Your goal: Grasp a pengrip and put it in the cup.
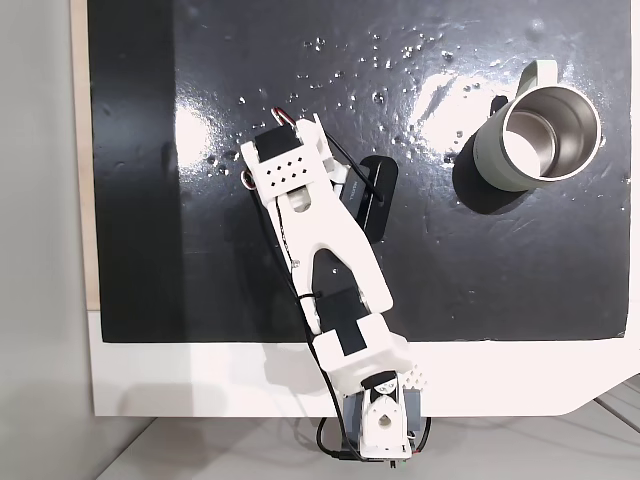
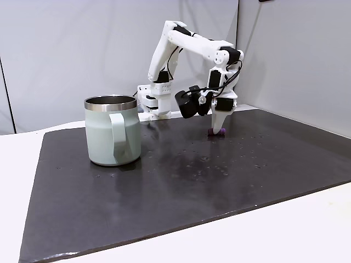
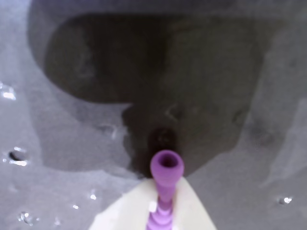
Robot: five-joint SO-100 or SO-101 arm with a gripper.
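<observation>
The purple ridged pengrip (image 2: 218,131) lies on the black mat right at the tip of my white finger. In the wrist view the pengrip (image 3: 165,184) rests along that white finger (image 3: 120,215), its hollow end pointing away. My gripper (image 2: 210,118) points straight down, and it is closed at the pengrip. The sage-green cup (image 2: 112,131) stands upright well to the left in that fixed view. From above, the cup (image 1: 540,135) is at the far right with its steel inside showing, and the arm (image 1: 330,250) covers the pengrip.
The black mat (image 1: 500,280) covers most of the white table (image 1: 200,385), and shiny specks dot its far part. The arm's base (image 1: 385,425) sits at the table's near edge in the view from above. Grey walls stand behind the mat.
</observation>
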